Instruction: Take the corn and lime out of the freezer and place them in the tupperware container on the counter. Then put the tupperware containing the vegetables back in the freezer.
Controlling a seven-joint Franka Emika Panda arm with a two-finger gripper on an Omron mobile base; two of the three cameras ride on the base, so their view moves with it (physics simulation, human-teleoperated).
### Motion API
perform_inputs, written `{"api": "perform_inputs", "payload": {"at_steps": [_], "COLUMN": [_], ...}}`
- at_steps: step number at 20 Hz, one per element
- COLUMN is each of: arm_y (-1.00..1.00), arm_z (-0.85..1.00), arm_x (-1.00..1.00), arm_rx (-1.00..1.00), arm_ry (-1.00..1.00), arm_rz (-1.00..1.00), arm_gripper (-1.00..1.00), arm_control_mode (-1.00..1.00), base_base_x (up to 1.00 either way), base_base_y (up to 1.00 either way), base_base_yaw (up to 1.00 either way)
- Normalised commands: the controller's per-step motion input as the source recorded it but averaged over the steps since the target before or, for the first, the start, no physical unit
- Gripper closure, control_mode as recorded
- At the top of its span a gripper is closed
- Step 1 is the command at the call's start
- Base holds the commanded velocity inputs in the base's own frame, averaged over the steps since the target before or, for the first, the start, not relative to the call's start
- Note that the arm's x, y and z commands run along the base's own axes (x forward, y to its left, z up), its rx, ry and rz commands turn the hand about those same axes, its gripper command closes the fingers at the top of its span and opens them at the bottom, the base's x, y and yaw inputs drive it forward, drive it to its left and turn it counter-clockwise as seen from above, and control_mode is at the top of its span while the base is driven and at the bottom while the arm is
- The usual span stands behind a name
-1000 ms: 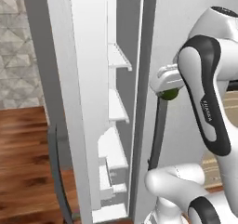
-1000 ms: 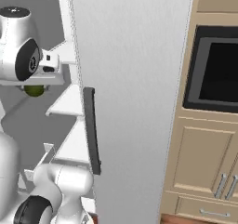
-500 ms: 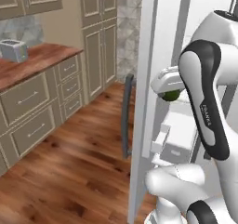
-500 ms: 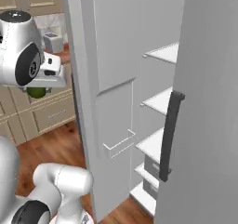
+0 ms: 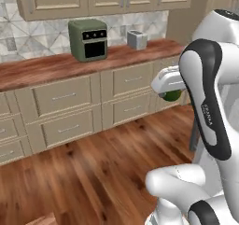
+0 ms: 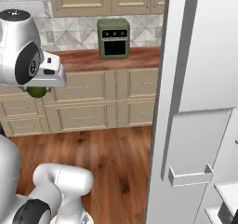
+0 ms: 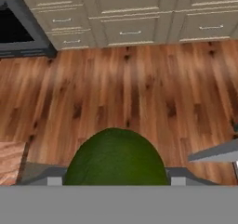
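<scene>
Clamped on the lime (image 7: 116,157), our jaws hold the dark green fruit between them, and in the hand view it bulges up just ahead of the camera with wooden floor (image 7: 139,88) beneath it. From the left base view we see the gripper (image 5: 171,89) held high at the end of the arm, the lime peeking out under it; the right base view shows the same fruit (image 6: 37,91) tucked below the hand. The counter (image 5: 56,66) lies well ahead of us, carrying a green toaster oven (image 5: 88,39) and a small grey toaster (image 5: 137,39). The freezer (image 6: 195,102) stands open at our right. We judge the lime is out of the freezer and on its way. We cannot make out the tupperware container or the corn, so placing both and returning the container are not yet done.
</scene>
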Motion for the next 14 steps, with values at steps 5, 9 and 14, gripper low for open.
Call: {"api": "perform_inputs", "payload": {"at_steps": [5,9,14], "arm_y": [0.0,0.0,0.0], "arm_z": [0.0,0.0,0.0], "arm_x": [0.0,0.0,0.0], "arm_rx": [0.0,0.0,0.0], "arm_ry": [0.0,0.0,0.0], "arm_rz": [0.0,0.0,0.0], "arm_gripper": [1.0,1.0,1.0], "arm_control_mode": [1.0,1.0,1.0], "base_base_x": [0.33,0.95,1.0], "base_base_y": [0.42,0.42,0.37], "base_base_yaw": [0.62,0.32,0.1]}}
